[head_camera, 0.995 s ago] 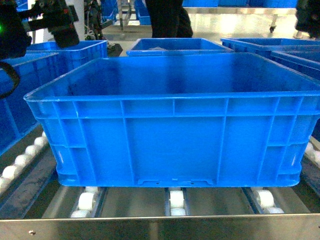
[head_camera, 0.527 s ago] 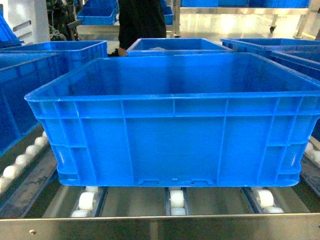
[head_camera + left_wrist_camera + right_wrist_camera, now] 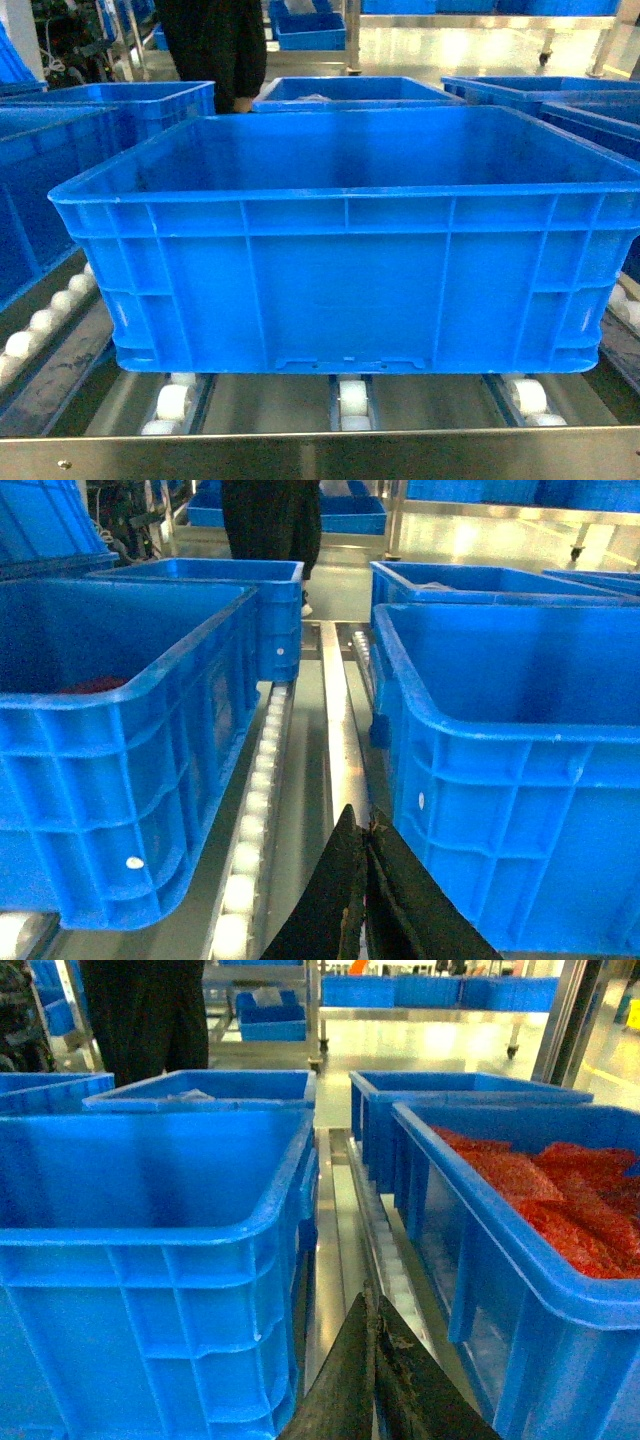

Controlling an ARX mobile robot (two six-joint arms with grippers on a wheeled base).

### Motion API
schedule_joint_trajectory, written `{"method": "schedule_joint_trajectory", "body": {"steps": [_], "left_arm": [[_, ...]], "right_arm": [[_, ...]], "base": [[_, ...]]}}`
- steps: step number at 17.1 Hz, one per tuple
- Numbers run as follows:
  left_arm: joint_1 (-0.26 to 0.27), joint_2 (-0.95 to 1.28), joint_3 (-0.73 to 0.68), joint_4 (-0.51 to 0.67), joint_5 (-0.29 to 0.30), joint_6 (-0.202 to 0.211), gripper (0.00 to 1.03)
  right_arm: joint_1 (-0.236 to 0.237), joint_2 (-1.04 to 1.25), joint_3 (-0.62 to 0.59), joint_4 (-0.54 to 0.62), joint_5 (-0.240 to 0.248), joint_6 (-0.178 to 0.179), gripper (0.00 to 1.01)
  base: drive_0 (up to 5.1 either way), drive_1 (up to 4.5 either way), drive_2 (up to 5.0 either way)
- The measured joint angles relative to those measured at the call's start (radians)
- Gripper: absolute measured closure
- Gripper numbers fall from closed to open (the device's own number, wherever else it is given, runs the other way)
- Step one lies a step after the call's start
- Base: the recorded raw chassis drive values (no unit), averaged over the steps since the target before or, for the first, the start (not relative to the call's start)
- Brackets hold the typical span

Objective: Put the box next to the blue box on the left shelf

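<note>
A second ago both arms hung high at 10 and 2 o'clock over the box [image 3: 345, 290]; now they are gone from the head view, and only the person [image 3: 215, 45] at the back, at 11 o'clock, has drifted a little leftwards. The box itself has not budged. It sits square on the rollers [image 3: 352, 400] of the left shelf [image 3: 320, 455], just behind the front rail, upright and empty as far as I can see into it.

At its 9 o'clock stands the other blue box [image 3: 120, 770], near it but apart, with a roller lane and a steel rail showing between them. At its 3 o'clock is a crate [image 3: 520, 1290] of red stuff, likewise apart.

The left gripper [image 3: 365, 880] is low at 6 o'clock in its own view, fingers pressed together on nothing, pointing up the gap between the two blue boxes. The right gripper [image 3: 372, 1360] is the same: clenched, empty, aimed up the gap on the other side.

To my eye the box is let go and placed; the job looks done, with the arms drawn clear.
</note>
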Motion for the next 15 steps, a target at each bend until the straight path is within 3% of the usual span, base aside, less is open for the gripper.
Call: {"method": "schedule_joint_trajectory", "body": {"steps": [1, 15], "left_arm": [[0.0, -0.046, -0.012, -0.031, 0.0, 0.0, 1.01], [0.0, -0.565, -0.043, -0.465, 0.0, 0.0, 1.01]], "right_arm": [[0.0, 0.006, -0.031, 0.073, 0.0, 0.0, 1.0], [0.0, -0.473, -0.082, -0.373, 0.0, 0.0, 1.0]], "base": [[0.0, 0.0, 0.0], [0.0, 0.0, 0.0]]}}
